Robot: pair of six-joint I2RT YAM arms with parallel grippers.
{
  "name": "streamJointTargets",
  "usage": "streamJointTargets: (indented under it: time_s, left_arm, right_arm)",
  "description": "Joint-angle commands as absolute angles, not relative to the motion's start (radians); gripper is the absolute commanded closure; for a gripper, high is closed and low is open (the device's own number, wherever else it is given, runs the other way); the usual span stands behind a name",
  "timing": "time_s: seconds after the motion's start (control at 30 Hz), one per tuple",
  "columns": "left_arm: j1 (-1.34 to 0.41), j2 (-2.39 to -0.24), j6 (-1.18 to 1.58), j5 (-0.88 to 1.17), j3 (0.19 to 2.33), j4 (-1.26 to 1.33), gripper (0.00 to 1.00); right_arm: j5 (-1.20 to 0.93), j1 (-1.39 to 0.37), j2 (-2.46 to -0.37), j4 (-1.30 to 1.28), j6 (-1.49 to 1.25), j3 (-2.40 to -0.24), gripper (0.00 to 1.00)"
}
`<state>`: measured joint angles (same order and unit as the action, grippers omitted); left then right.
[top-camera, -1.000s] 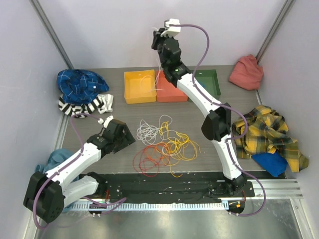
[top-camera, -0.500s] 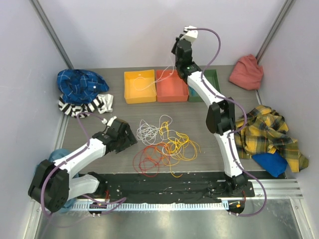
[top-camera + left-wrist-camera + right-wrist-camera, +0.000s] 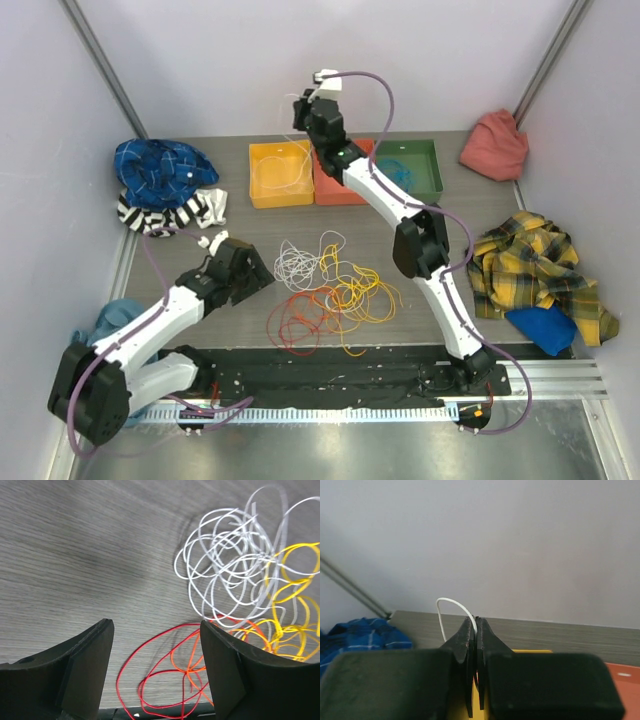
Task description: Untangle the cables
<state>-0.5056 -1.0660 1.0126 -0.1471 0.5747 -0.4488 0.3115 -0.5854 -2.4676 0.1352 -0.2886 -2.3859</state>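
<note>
While the right claw [image 3: 476, 626] is pinched together on a white cable [image 3: 451, 603], which arches out just left of its tips, we lower it quickly, bringing the strand down towards the yellow tray. The yellow tray [image 3: 254, 178] lies below this claw, and we judge it the likely drop point. The left claw [image 3: 155, 630] hangs over the table with its jaws apart. The other cables [image 3: 235, 595] spread ahead of it and to its right, with white loops farthest and red and orange nearest the tips. We use this claw to pin the heap if strands rise. The table [image 3: 75, 555] beneath is matte grey wood-grain. Pale walls stand behind the right claw, and heaps of clothing [image 3: 160, 170] lie off to both sides.
</note>
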Motion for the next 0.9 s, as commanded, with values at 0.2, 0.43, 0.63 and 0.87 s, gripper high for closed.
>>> streamJointTargets:
  time_s: [0.2,0.43,0.63,0.87]
  left_arm:
    - [-0.509,-0.926,1.029,-0.224,0.558,-0.508,0.24]
    - [-0.509,-0.945,1.019,-0.212,0.571,-0.500,0.21]
    - [-0.509,-0.959,1.008,-0.229,0.597,-0.494,0.21]
    - [-0.508,-1.108,0.960,-0.244,0.705,-0.460,0.21]
  right_arm:
    - [0.221,-0.635,-2.580,0.088,-0.399,-2.517,0.65]
    - [0.256,-0.643,-2.559,0.077,-0.381,-2.519,0.00]
    - [0.391,-0.649,-2.296,0.182,-0.357,-2.239,0.00]
    - [0.471,-0.707,-1.826,0.219,-0.400,-1.641,0.00]
